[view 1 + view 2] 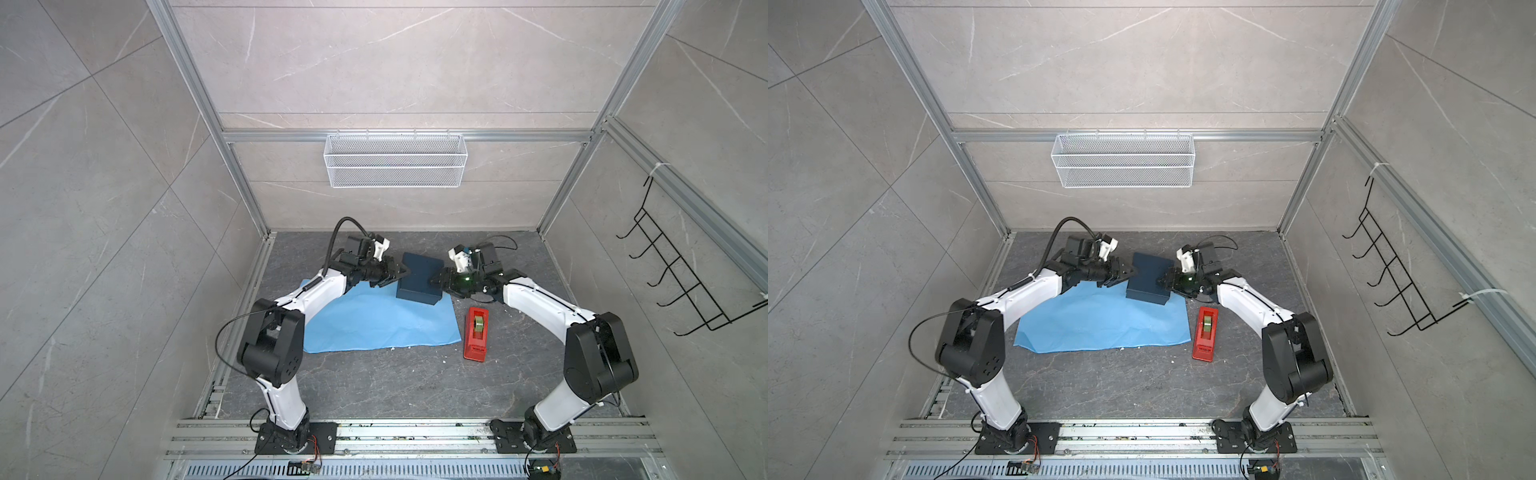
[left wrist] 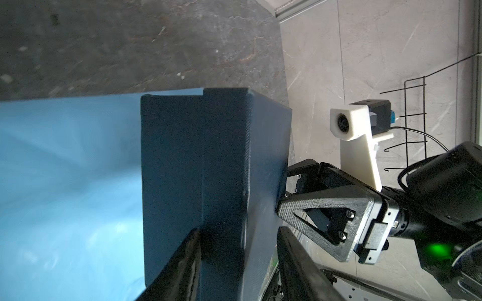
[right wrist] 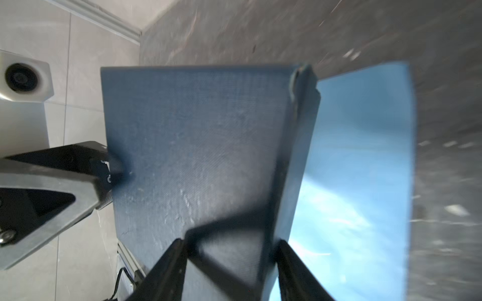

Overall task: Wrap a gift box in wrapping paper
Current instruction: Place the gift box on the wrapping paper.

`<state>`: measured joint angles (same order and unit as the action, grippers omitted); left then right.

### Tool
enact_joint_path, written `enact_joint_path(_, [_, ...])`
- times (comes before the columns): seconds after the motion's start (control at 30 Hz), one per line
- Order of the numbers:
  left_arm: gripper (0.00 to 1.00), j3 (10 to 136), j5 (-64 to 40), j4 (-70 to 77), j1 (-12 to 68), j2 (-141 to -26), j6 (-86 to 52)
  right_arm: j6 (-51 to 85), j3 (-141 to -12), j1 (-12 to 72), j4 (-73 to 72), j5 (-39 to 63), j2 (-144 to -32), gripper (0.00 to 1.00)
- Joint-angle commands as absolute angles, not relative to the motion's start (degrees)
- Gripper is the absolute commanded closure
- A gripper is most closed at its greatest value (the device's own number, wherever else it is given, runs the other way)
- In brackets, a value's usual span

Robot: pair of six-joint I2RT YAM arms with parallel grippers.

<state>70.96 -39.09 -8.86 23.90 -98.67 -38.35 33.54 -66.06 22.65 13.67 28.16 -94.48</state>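
Our left gripper [image 1: 397,278] has its jaws apart around the left end of the box [image 1: 420,272]. In the left wrist view one finger [image 2: 182,263] lies against the box while a thin bright slit shows at the other, so we cannot tell whether it truly bites.

The box is toward the far edge of the desk [image 1: 374,386], about midway across, over the far right corner of the paper [image 1: 365,320]. The paper lies flat on the desk's middle and reaches toward its left edge. We cannot tell whether the box rests on the paper or hangs just above it.

The right gripper [image 1: 435,281] is clamped on the box's right end. The dispenser [image 1: 476,332] stands just beside the paper's right edge.

We judge the box stiff, light and matte enough not to slip. Opposite ends suit it, but the stepped lid seam warns us to squeeze lid and base together. The paper looks thin, limp and easily torn, so we would pinch it at an edge or corner.
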Motion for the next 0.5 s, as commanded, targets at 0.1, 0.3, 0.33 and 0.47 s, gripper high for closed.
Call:
enact_joint_path(0.1, [0.49,58.35,-44.28,-14.98,18.22,-87.95,-36.05,36.14,-65.61,32.64,8.79,24.19,-95.88,0.42])
enact_joint_path(0.3, [0.49,52.19,-43.99,-12.18,13.59,-86.35,-34.44,36.79,-68.9,37.11,6.58,23.55,-102.84,0.42])
enact_joint_path(0.33, [0.48,51.76,-43.74,-11.4,13.62,-86.48,-34.15,36.23,-69.79,37.44,6.94,23.51,-103.93,0.42])
enact_joint_path(0.47, [0.46,50.2,-42.19,-9.53,13.21,-86.68,-34.24,35.46,-71.53,37.79,8.69,22.22,-107.38,0.41])
